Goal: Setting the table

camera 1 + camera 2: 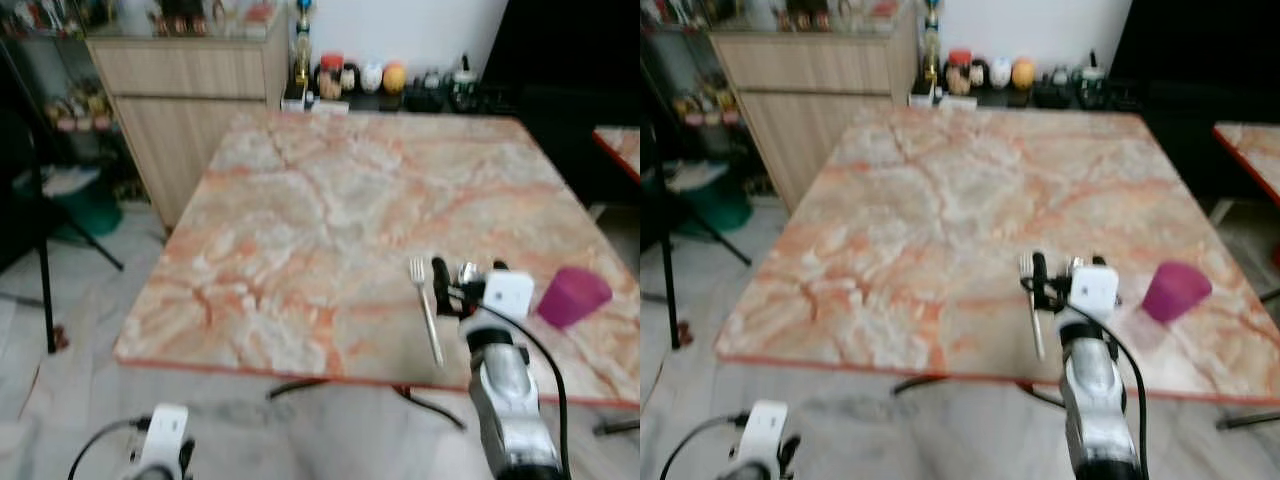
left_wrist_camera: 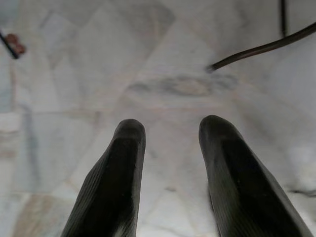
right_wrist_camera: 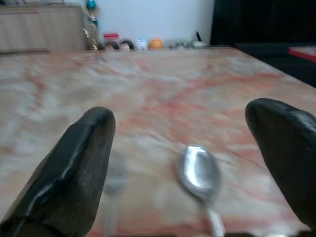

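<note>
the marble table (image 1: 330,210) is my landmark: at its near edge my right gripper (image 3: 190,148) hangs, fingers wide apart, over the spoon (image 3: 200,170), fork (image 1: 427,310) just beside. i should pull back level (no nudging). only the head views show the purple cup (image 1: 572,296). left gripper (image 2: 170,148), apart, idles below.

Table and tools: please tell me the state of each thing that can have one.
Fork: lying flat on the table, near the front edge.
Spoon: lying flat, between the right tool's fingers, untouched.
Purple cup: standing upright.
Right tool: open, low over the table.
Left tool: open, idle over the floor.
</note>
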Controlling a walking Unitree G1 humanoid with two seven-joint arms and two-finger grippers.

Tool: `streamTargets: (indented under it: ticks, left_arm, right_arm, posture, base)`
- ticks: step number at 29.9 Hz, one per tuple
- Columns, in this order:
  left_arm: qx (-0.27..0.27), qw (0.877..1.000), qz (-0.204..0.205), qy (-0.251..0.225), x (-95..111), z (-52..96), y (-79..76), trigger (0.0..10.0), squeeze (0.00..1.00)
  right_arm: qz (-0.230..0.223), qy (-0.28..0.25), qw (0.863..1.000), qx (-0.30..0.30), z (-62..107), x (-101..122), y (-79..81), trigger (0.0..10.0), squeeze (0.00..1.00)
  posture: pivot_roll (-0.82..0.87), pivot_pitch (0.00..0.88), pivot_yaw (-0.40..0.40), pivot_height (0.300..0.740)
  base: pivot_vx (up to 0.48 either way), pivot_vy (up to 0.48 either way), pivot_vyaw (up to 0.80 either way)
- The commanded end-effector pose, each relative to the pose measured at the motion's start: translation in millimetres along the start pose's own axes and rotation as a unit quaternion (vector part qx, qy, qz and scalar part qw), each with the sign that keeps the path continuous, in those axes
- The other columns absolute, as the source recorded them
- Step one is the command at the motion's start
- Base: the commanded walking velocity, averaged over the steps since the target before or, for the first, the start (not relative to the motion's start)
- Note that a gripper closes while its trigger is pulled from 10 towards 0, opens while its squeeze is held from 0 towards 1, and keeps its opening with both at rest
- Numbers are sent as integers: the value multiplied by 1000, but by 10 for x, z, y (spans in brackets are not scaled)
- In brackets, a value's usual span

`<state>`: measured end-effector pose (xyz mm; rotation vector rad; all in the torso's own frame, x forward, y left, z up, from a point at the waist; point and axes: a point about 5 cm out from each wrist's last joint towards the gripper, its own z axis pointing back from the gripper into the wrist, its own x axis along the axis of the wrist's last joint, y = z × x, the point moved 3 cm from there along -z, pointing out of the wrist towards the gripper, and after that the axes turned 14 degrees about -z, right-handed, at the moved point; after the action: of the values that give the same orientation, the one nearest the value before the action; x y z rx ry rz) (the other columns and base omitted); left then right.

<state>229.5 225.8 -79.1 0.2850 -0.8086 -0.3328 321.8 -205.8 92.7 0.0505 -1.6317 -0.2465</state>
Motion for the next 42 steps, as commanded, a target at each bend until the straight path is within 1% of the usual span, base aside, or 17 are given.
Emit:
streamTargets:
  ticks: [1, 11, 12, 13, 14, 15, 16, 18, 19, 20, 22, 29, 32, 33, 36, 39, 42]
  left_arm:
    - [-2, 1000, 0, 19, -135, 41, -21, 10000, 0]
    - [-5, 1000, -1, 22, -147, 43, -35, 10000, 0]
    - [-5, 1000, -1, 22, -148, 44, -34, 10000, 0]
    - [-5, 1000, -1, 22, -149, 44, -34, 10000, 0]
    - [-5, 1000, -1, 23, -151, 45, -34, 10000, 0]
    - [-5, 1000, -1, 23, -152, 45, -34, 10000, 0]
    - [-6, 1000, -1, 23, -153, 45, -33, 10000, 0]
    - [-6, 1000, -1, 24, -154, 45, -34, 10000, 0]
    - [-7, 1000, -2, 24, -156, 45, -35, 10000, 0]
    - [-7, 1000, -2, 24, -157, 45, -34, 10000, 0]
    - [-7, 1000, -2, 25, -157, 45, -33, 10000, 0]
    - [-8, 1000, -3, 23, -146, 42, -42, 10000, 0]
    - [-8, 1000, -4, 24, -152, 44, -42, 10000, 0]
    - [-9, 1000, -6, 24, -150, 43, -43, 10000, 0]
    - [-9, 1000, -7, 24, -154, 45, -38, 10000, 0]
    - [-8, 1000, -7, 23, -152, 44, -37, 10000, 0]
    - [-8, 1000, -7, 22, -147, 44, -37, 10000, 0]
  right_arm:
    - [-6, 2, 1000, -4, -2, 2, -3, 10000, 0]
    - [-7, 32, 999, -26, -5, -79, -94, 10000, 0]
    - [-14, 40, 998, -36, -2, -96, -133, 10000, 59]
    - [-15, 42, 998, -41, -2, -102, -152, 10000, 59]
    - [-17, 52, 997, -46, -4, -119, -181, 10000, 1000]
    - [-19, 58, 997, -48, -7, -130, -199, 10000, 1000]
    - [-8, 84, 995, -50, -10, -188, -234, 10000, 1000]
    - [-3, 89, 995, -50, -11, -200, -248, 10000, 1000]
    - [-1, 102, 993, -51, -22, -212, -283, 10000, 757]
    - [1, 108, 993, -51, -29, -214, -299, 10000, 24]
    - [2, 114, 992, -49, -46, -209, -318, 10000, 0]
    - [3, 135, 990, -47, -108, -201, -343, 10000, 0]
    - [-6, 144, 988, -47, -122, -218, -338, 10000, 0]
    - [-24, 152, 987, -50, -124, -245, -335, 10000, 0]
    - [-49, 167, 983, -62, -126, -290, -349, 10000, 0]
    - [-65, 170, 981, -70, -130, -302, -358, 10000, 0]
    - [-67, 173, 979, -78, -137, -306, -382, 10000, 0]
  posture:
    - [-19, 0, -18, 740]
    - [-20, 0, -19, 740]
    - [-20, 0, -20, 740]
    - [-20, 0, -20, 740]
    - [-20, 0, -19, 740]
    - [-18, 0, -19, 740]
    - [-19, 0, -19, 740]
    - [-20, 0, -19, 740]
    - [-18, 0, -19, 740]
    - [-18, 0, -19, 740]
    - [-19, 0, -19, 740]
    - [-18, 0, -18, 740]
    - [-16, 0, -18, 740]
    - [-14, 0, -18, 740]
    - [-14, 0, -19, 740]
    - [-13, 0, -19, 740]
    - [-12, 0, -19, 740]
  base:
    - [0, 0, 0]
    - [0, 0, 0]
    - [0, 0, 0]
    - [0, 0, 0]
    - [0, 0, 0]
    - [0, 0, 0]
    - [0, 0, 0]
    - [0, 0, 0]
    - [0, 0, 0]
    - [0, 0, 0]
    - [0, 0, 0]
    - [0, 0, 0]
    - [0, 0, 0]
    - [0, 0, 0]
    - [0, 0, 0]
    - [0, 0, 0]
    - [0, 0, 0]
